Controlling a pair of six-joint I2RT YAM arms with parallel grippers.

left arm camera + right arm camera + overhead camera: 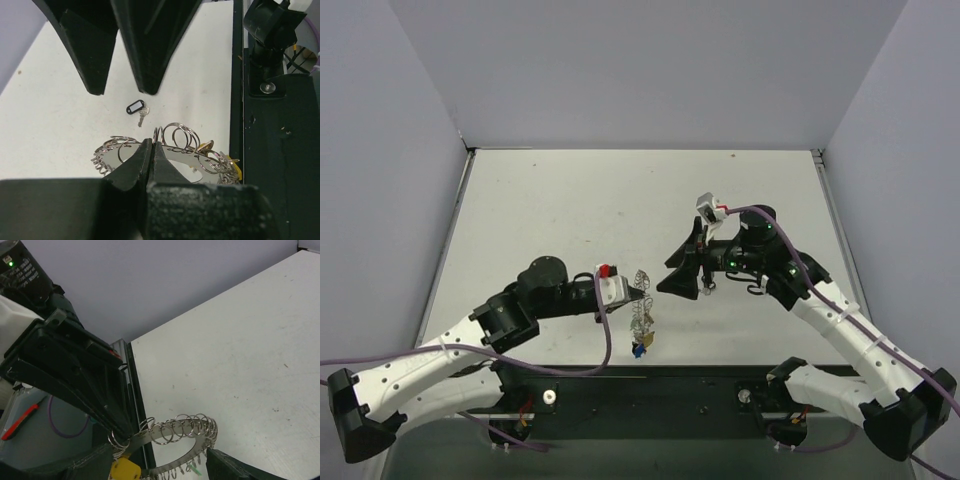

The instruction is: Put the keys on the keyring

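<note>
My left gripper (632,292) is shut on the rim of the keyring (642,300), holding it above the table. In the left wrist view the keyring (180,157) is a flat silvery hoop lined with small split rings, pinched between the shut fingers (142,157). Keys with yellow heads (236,170) hang from its low side (647,340). A black-headed key (136,107) lies alone on the table. My right gripper (685,265) stands open just right of the ring, its fingers (95,60) above the black key. In the right wrist view the keyring (165,429) sits between the open fingers.
The black base strip (640,385) runs along the table's near edge, close under the hanging keys. A right arm mount (270,50) stands on it. Grey walls (380,200) enclose the white table (570,210) on three sides.
</note>
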